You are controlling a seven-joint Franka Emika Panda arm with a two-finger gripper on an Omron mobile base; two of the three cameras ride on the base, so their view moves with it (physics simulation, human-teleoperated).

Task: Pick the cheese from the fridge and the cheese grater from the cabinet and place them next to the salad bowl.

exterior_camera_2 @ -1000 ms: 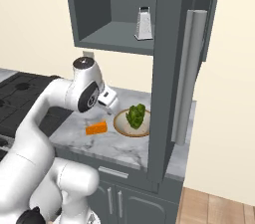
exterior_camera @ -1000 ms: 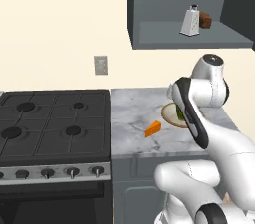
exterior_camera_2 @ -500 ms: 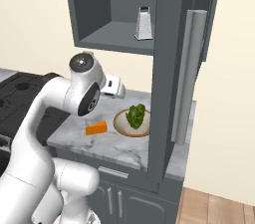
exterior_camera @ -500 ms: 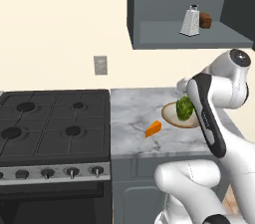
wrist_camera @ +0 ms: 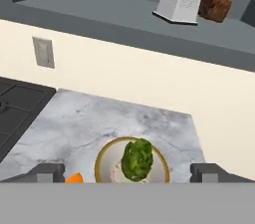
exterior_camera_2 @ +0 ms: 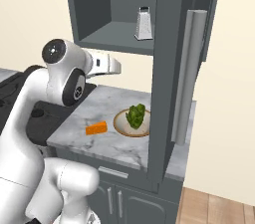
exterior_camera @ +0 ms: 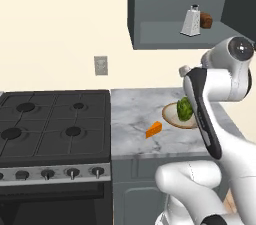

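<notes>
Claw open, fingers spread wide, nothing between them. It hangs above the tabletop, raised over the salad bowl and below the cabinet; in the right base view the hand sits above and left of the bowl, under the cabinet floor.

Landmark: salad bowl, tan, shallow, green leafy lump inside, resting on the grey marbled tabletop.

Cheese: orange wedge lying on the tabletop just beside the bowl, on its stove side, apart from the rim. Seen also in the right base view and at the bottom edge of the hand view.

Cheese grater: upright on the cabinet shelf, well above the bowl, door open. Dark handle on top. Small brown lump just beside it.

Stove adjoins the tabletop on the cheese side of the bowl. Wall outlet above the tabletop, behind the bowl toward the stove.
</notes>
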